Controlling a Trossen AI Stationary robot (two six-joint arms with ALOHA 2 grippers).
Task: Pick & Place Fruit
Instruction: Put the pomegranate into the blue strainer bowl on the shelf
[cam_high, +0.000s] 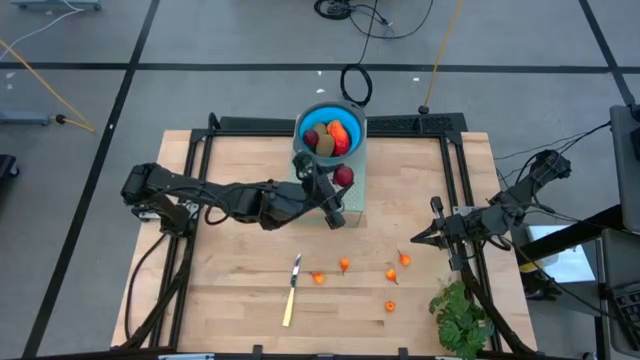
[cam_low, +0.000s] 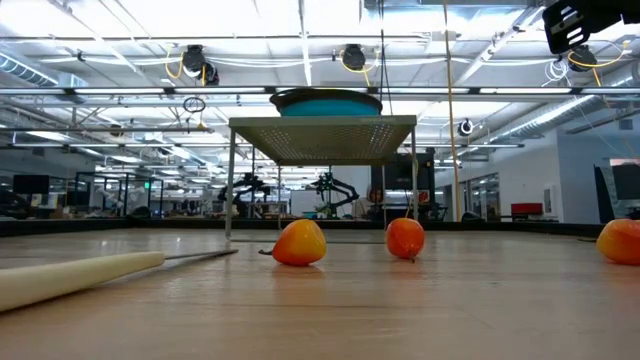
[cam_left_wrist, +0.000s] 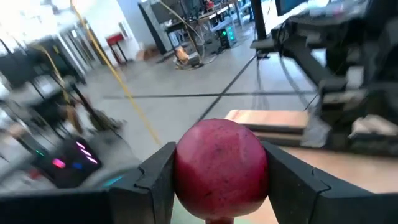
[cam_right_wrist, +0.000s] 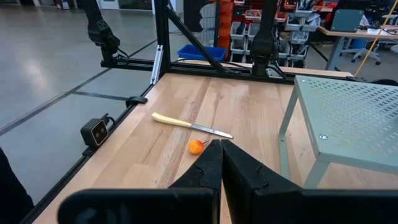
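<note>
The left pincer (cam_high: 338, 190) gripped a dark red ball (cam_left_wrist: 221, 168) just beside the blue bowl (cam_high: 306, 121) holding other fruit (cam_high: 334, 137), while the right pincer (cam_right_wrist: 219, 147), fingers pressed together, waited well apart from the bowl.

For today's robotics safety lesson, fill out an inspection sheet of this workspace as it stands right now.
Surface: wooden table, with a pale green mesh stand on it.
Job's things: blue bowl on the stand holds several fruit; dark red ball in the left gripper; five small orange fruits loose on the table.
Clutter: knife near the front edge; leafy green bunch at the front right corner.
Grippers: left gripper shut on the dark red ball beside the bowl; right gripper shut, empty, above the table's right side.
Cables: yellow and black cables on the floor.
Surroundings: an open workshop hall; no people seen.
</note>
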